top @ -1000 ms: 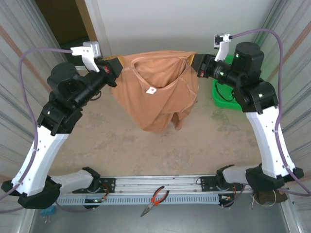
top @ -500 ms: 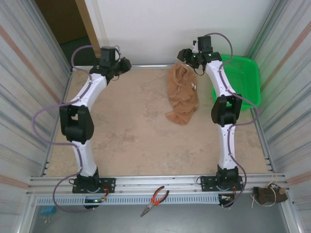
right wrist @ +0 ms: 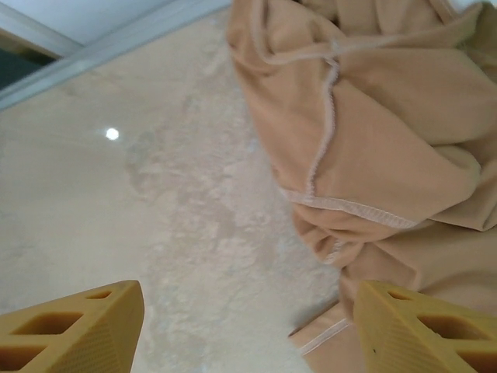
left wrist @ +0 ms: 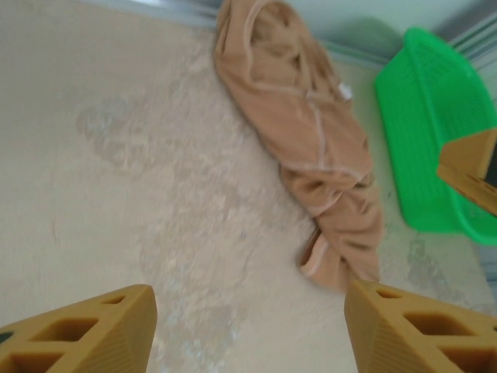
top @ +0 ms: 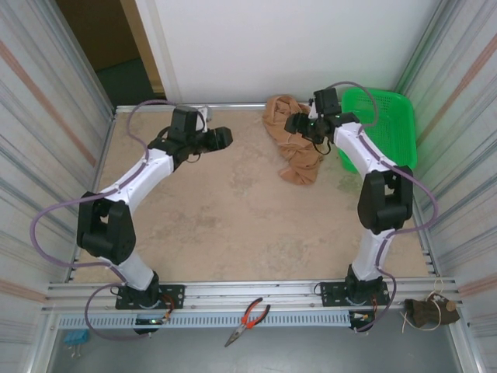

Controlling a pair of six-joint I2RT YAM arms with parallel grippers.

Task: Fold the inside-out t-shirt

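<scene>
The inside-out t-shirt [top: 292, 141] lies crumpled in a long tan heap at the far right of the table, next to the green basket. Its pale seams face up [left wrist: 311, 132] [right wrist: 388, 116]. My left gripper [top: 223, 139] hovers open over bare table to the left of the heap, apart from it, with nothing between its fingers [left wrist: 248, 334]. My right gripper [top: 298, 124] is open well above the heap. In the right wrist view its right finger [right wrist: 423, 330] hangs over the shirt's edge and the gap [right wrist: 248, 330] holds only table.
A green mesh basket [top: 382, 124] stands in the far right corner [left wrist: 435, 132]. Metal walls close in the table on both sides and a white wall at the back. Red-handled pliers [top: 248, 318] lie on the front rail near the arm bases.
A second ago both grippers held the shirt stretched up between them. Both have let go and opened; the shirt has dropped into a heap at the far right, and both arms reach far out.
</scene>
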